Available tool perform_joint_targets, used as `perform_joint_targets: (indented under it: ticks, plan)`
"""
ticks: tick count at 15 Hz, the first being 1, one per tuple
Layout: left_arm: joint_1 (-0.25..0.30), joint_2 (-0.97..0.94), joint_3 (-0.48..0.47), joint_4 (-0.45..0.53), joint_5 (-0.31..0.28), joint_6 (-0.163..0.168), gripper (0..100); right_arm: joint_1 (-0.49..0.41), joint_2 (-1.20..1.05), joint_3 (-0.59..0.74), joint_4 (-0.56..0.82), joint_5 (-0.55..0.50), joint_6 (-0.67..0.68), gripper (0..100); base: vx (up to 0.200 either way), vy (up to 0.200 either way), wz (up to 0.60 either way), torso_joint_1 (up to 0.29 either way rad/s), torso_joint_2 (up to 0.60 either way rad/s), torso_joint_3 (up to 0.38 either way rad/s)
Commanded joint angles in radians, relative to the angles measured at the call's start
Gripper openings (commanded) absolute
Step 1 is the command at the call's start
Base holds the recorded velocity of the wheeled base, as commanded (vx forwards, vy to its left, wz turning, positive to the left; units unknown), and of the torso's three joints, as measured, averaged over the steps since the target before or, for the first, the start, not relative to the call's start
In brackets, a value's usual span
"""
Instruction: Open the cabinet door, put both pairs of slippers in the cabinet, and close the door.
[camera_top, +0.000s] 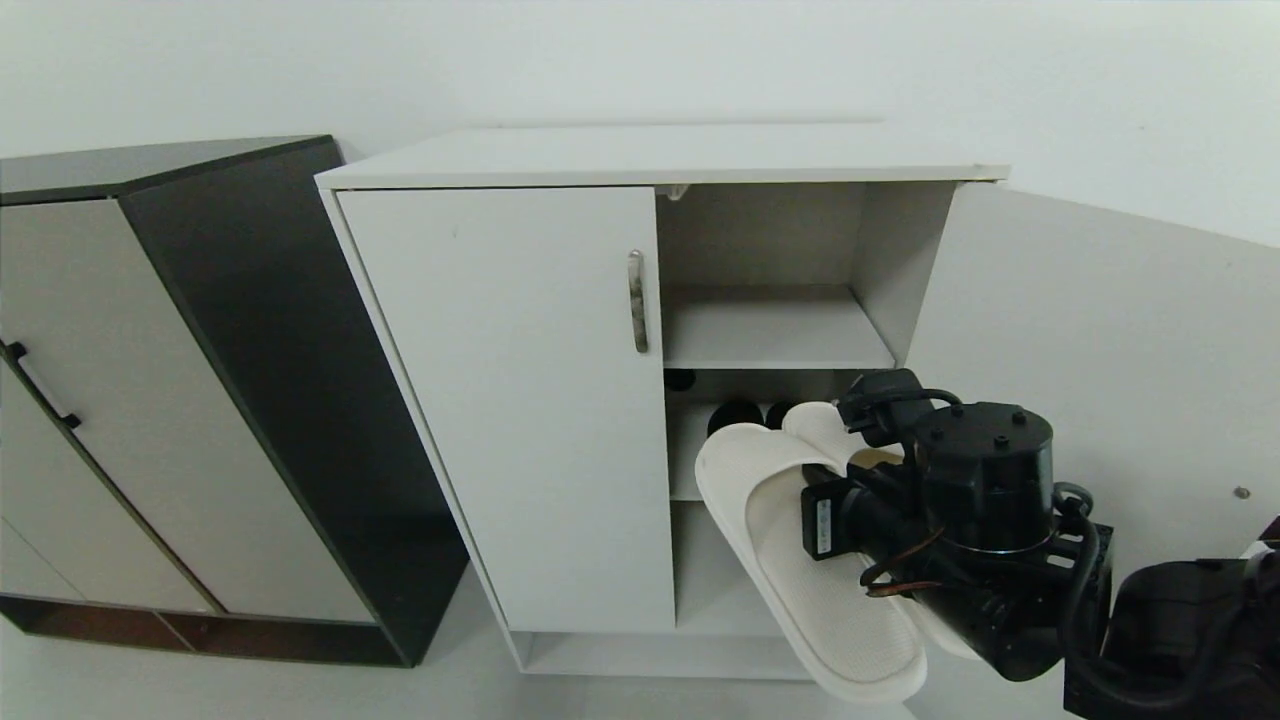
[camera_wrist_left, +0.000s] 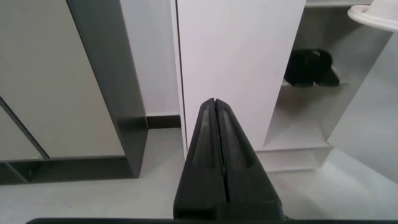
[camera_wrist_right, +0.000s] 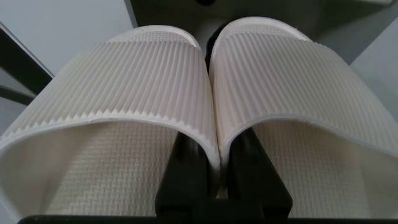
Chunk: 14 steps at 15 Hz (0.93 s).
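The white cabinet (camera_top: 660, 155) stands in front of me with its right door (camera_top: 1100, 330) swung wide open to the right, so I count the opening step as done; the left door (camera_top: 510, 400) is shut, and I judge it can stay that way. Inside the open half, a dark pair of slippers (camera_wrist_left: 311, 67) sits on the middle shelf (camera_top: 685, 465), toes pointing out, so I take the first pair as stowed. The white slippers (camera_top: 800, 560) are not in yet: they hang in the air just before the open half, toes tipped up toward the middle shelf and heels low and nearer to me. My right pincer (camera_wrist_right: 219, 186) is pinching them side by side, its fingers squeezing the two inner edges together under the ribbed straps. My left pincer (camera_wrist_left: 215, 118) is pressed together with nothing in it, held low in front of the shut left door. By my reckoning I am a bit past halfway: what is left is to carry the white pair onto a shelf, let go, draw the arm clear and swing the right door shut.
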Motion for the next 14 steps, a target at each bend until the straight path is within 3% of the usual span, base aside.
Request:
perform_joint_targets:
  ticks: [1,4,9,11,14]
  plan:
    - [0.000,0.001,0.000,0.000,0.000,0.000,0,0.000,0.008,0.002,-0.001,0.000,0.000,0,0.000,0.000,0.00,-0.027,0.43,0.408]
    - [-0.001,0.000,0.000,0.000,0.000,0.000,0,0.000,0.017,0.010,-0.021,0.003,0.000,0,0.000,0.000,0.00,-0.009,0.24,0.230]
    - [-0.001,0.001,0.000,0.000,0.000,0.000,0,0.000,0.028,0.011,-0.042,0.009,0.000,0,0.000,0.000,0.00,0.000,0.02,0.017]
    - [-0.001,0.001,0.000,0.000,0.000,0.000,0,0.002,0.028,0.017,-0.053,0.024,0.000,0,0.000,0.000,-0.60,0.007,0.00,0.002]
    - [-0.001,0.001,0.000,0.000,0.000,0.000,0,0.002,0.039,0.025,-0.073,0.032,-0.012,0,0.000,0.000,0.00,0.000,0.00,0.000]
